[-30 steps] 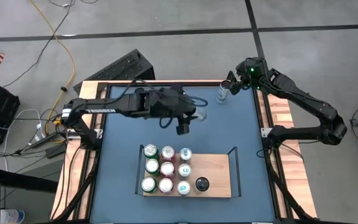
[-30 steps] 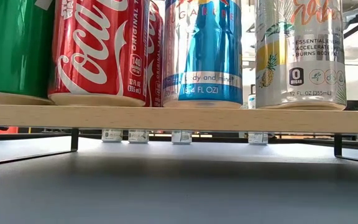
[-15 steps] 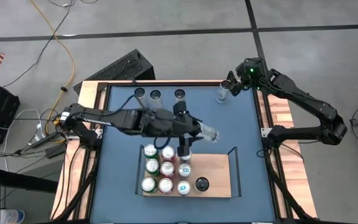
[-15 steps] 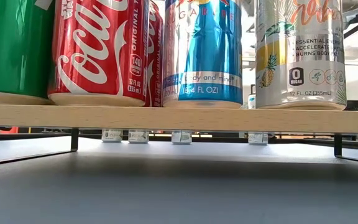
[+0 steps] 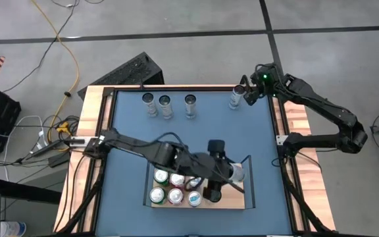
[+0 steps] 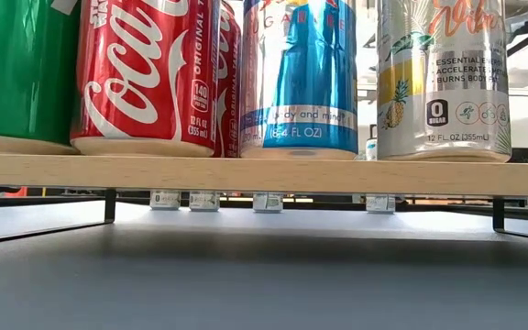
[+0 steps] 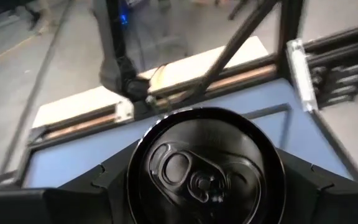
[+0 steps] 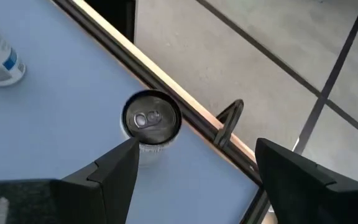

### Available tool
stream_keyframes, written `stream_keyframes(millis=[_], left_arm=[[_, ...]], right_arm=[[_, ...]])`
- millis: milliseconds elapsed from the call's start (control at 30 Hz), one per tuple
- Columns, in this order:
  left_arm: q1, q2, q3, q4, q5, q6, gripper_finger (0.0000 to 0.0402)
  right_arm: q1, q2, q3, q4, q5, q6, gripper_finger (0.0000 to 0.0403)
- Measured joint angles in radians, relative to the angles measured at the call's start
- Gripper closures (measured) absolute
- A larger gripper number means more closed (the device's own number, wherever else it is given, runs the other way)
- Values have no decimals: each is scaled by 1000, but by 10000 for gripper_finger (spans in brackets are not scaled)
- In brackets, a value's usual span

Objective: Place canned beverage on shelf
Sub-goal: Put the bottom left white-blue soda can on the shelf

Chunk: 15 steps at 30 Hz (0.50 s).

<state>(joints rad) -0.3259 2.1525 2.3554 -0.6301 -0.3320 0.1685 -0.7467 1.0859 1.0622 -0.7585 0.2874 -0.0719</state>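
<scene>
1. Light wood forms the shelf (image 5: 232,178), which is set toward the six o'clock side of the blue tabletop (image 5: 127,141), with thin black rails at its short ends.
2. The left gripper (image 5: 224,179) is extended over the shelf's three o'clock half.
3. A black-topped can (image 7: 205,167) is seen clamped between the left gripper's dark fingers in the left wrist view.
4. Upright cans (image 5: 175,185) are crowded on the shelf's nine o'clock half; red, blue and silver ones (image 6: 301,78) are shown on the board in the low view.
5. Three cans (image 5: 165,105) are lined up near the twelve o'clock edge.
6. The right gripper (image 8: 194,165) is held with its fingers wide apart above a silver can (image 8: 151,121) near the one o'clock corner, not touching it.
</scene>
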Motion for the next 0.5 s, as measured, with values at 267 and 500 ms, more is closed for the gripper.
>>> stream_keyframes(millis=[267,500], left_arm=[[-13,-25,-102,123,-15,-105,148],[-26,-16,-102,122,-42,-155,147]], right_arm=[[0,0,0,-19,-1,-4,97],[0,0,0,-19,-1,-5,97]])
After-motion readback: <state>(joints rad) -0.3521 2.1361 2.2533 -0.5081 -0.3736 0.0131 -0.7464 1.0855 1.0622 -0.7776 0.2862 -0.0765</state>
